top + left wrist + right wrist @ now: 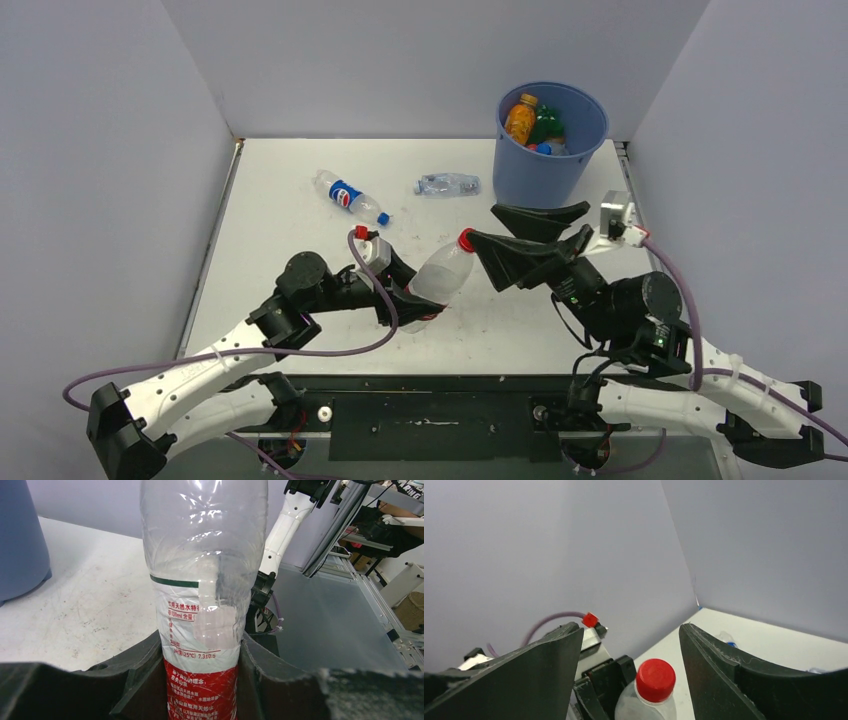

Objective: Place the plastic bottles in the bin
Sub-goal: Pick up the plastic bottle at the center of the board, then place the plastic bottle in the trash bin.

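A white table (pixel 280 240) fills the floor of a small booth, closed in by plain pale grey walls (pixel 400 60) on the left, back and right. The tabletop is matt, and in the left wrist view it is marked with fine scratches and scuffs. In that same view, grey frame bars of the wider room show past the table's near edge.

A large blue bin (pixel 545 172) stands upright in the far right corner. Inside it lie an orange juice bottle (pixel 520 118), a green bottle (pixel 547 125) and at least one more with a blue cap.

Two bottles lie on their sides on the far half of the table, left of the bin and apart from each other: a blue-labelled bottle (pixel 350 198) and a crumpled clear bottle (pixel 448 184) nearer the bin.

Near the table's middle, the left gripper (pixel 402 302) is clenched around the lower, red-labelled part of a clear red-capped bottle (pixel 440 275). It holds the bottle tilted, cap pointing toward the bin.

The right gripper (pixel 629 630) has its dark fingers spread wide, one on either side of the red cap. They do not yet touch the cap.
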You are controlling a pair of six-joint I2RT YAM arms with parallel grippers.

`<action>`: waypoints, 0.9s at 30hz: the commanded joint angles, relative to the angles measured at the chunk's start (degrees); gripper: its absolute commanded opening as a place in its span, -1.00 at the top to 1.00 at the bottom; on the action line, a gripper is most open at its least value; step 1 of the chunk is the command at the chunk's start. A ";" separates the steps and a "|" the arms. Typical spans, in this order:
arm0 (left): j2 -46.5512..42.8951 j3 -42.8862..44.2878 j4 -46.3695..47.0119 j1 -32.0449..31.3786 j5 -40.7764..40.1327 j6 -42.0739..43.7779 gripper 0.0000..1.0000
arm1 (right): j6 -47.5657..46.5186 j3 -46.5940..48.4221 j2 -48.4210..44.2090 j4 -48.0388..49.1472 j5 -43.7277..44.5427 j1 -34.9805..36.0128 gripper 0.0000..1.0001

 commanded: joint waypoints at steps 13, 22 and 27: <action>-4.04 -2.45 6.87 0.21 -2.14 1.57 0.70 | 3.23 -0.36 5.83 -6.00 3.39 0.18 0.33; -7.22 -5.07 8.16 0.10 -9.18 4.24 -0.92 | -4.53 8.86 6.33 -12.16 12.37 0.17 0.89; -12.08 -8.01 8.57 -0.28 -18.14 8.48 -0.92 | -28.49 14.73 9.44 1.70 36.95 0.09 0.89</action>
